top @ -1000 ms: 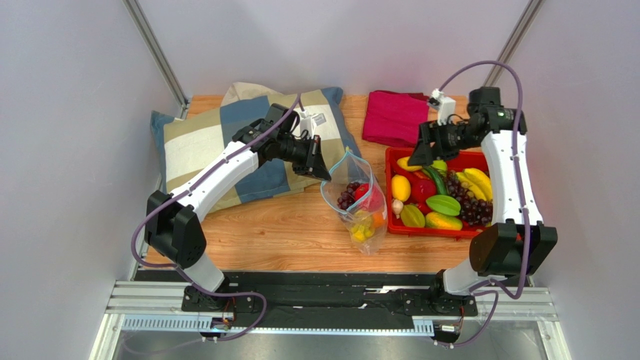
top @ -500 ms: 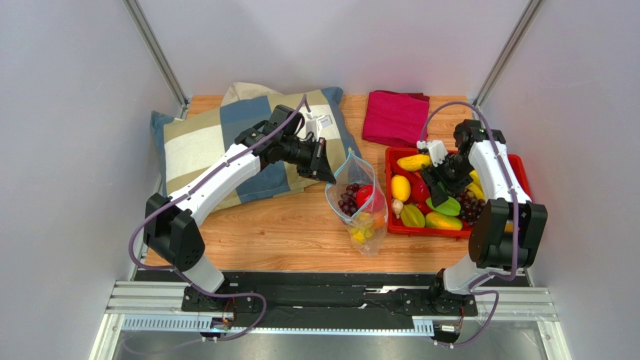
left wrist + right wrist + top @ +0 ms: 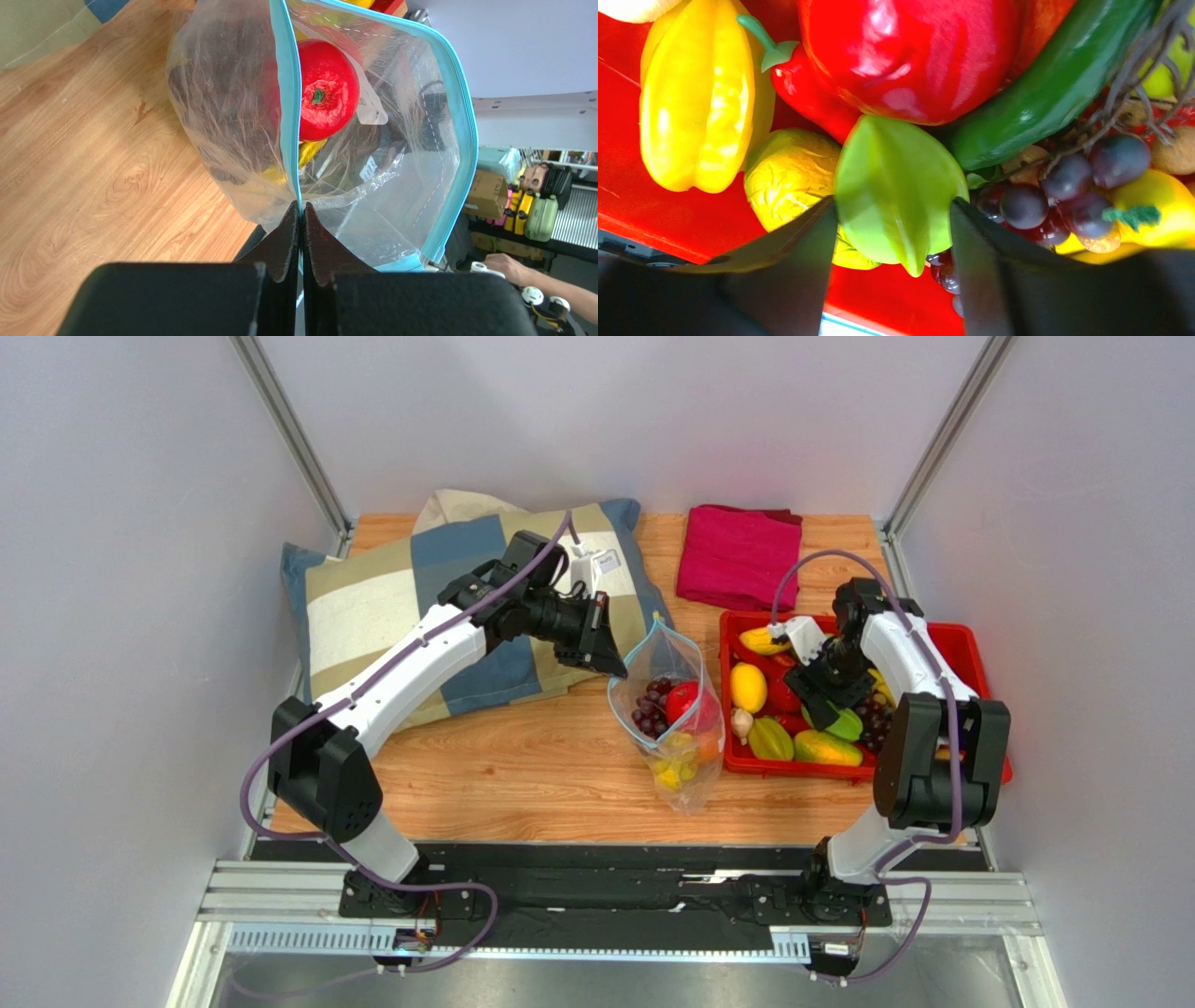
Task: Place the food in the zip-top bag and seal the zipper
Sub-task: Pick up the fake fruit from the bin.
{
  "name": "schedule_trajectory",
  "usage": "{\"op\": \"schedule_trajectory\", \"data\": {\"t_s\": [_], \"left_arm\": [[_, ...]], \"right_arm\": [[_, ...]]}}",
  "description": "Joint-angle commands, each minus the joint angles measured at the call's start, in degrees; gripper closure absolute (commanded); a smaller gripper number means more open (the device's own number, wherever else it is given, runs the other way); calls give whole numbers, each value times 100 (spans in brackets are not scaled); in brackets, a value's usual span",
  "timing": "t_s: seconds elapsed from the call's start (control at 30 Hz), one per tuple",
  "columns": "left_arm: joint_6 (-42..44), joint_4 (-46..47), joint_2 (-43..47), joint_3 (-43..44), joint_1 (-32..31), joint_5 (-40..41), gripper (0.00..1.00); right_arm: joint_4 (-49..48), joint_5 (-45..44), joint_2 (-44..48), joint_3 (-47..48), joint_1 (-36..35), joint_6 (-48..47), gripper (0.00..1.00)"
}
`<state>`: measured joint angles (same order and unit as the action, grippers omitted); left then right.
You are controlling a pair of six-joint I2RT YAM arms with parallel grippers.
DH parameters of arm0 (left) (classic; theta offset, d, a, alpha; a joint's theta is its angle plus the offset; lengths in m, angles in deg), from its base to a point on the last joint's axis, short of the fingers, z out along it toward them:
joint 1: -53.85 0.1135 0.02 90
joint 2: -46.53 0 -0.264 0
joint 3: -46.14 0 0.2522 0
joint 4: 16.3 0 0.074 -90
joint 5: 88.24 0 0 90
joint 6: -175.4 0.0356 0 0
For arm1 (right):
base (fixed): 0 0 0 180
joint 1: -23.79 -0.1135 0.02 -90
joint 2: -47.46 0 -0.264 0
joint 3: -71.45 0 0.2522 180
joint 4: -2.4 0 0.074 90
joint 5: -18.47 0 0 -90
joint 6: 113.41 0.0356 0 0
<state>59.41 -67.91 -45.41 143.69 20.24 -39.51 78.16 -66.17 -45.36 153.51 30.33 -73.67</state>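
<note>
The left gripper (image 3: 613, 667) was pressed together on the teal zipper (image 3: 283, 105), pinching one lip of the zip-top bag (image 3: 673, 658). The bag lay on the wooden table (image 3: 533, 770) at the gripper's 4 o'clock, its mouth gaping. In the left wrist view the bag stretched toward 12 o'clock from the fingertips, with a red apple (image 3: 326, 87) inside at 1 o'clock. At the bag's 3 o'clock, the right gripper (image 3: 894, 206) hung low in the red tray (image 3: 982, 661). Its fingers (image 3: 801, 245) were spread to either side of a green fruit (image 3: 899, 189), right at its flanks. Purple grapes (image 3: 1046, 192) lay at that fruit's 3 o'clock and a red pepper (image 3: 906, 56) at 10.
</note>
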Motion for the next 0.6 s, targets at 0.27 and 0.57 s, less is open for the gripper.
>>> {"op": "schedule_trajectory", "data": {"t_s": [0.27,0.57], "left_arm": [[183,155,229,120,12,-91,100],[209,199,194,85,3,-91,100]], "right_arm": [[1041,360,747,1054,57,148,97],[2183,2219,783,3363,-82,1516,100]]}}
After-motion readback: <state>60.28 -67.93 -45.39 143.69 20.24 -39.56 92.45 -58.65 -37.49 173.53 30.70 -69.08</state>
